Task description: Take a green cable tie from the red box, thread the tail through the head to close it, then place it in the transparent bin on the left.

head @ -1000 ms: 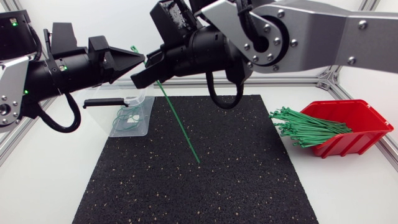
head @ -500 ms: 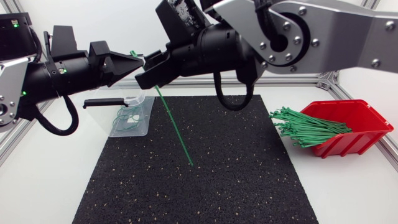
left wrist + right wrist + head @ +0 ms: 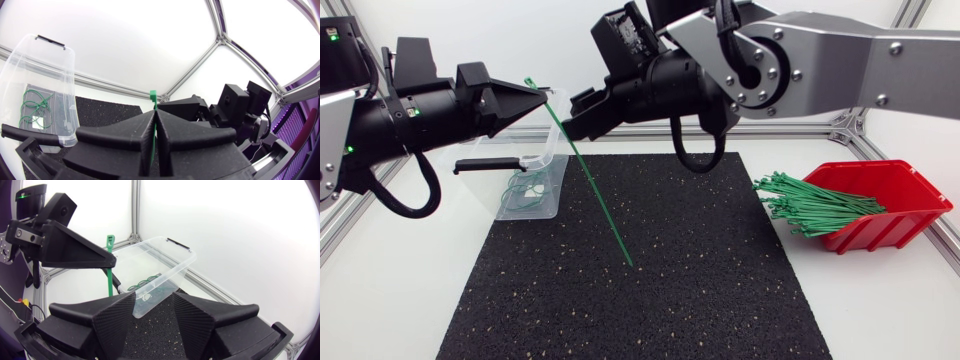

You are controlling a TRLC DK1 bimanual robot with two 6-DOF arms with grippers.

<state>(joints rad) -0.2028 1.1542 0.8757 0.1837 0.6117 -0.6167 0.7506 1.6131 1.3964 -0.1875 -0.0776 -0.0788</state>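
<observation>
My left gripper [image 3: 540, 98] is shut on a green cable tie [image 3: 592, 185] just below its head, high above the mat. The tie hangs slanting down, its tail tip in the air above the black mat [image 3: 720, 300]. In the left wrist view the tie's head [image 3: 153, 95] sticks out past the closed left gripper [image 3: 155, 114]. My right gripper [image 3: 570, 118] faces it from the right, open, off the tie. In the right wrist view the right gripper [image 3: 154, 299] holds nothing; the tie [image 3: 109, 265] stands beside one finger. The transparent bin [image 3: 548, 188] sits below, the red box [image 3: 895, 200] at right.
A thick bundle of green ties [image 3: 810, 205] spills out of the red box toward the mat. Closed green ties [image 3: 525, 192] lie in the bin, which is open at the top. The aluminium frame runs along the table's back edge.
My right gripper has opened, let go of the tie and drawn back to the right. The left gripper keeps hold of the tie, whose tail swung slightly left.
</observation>
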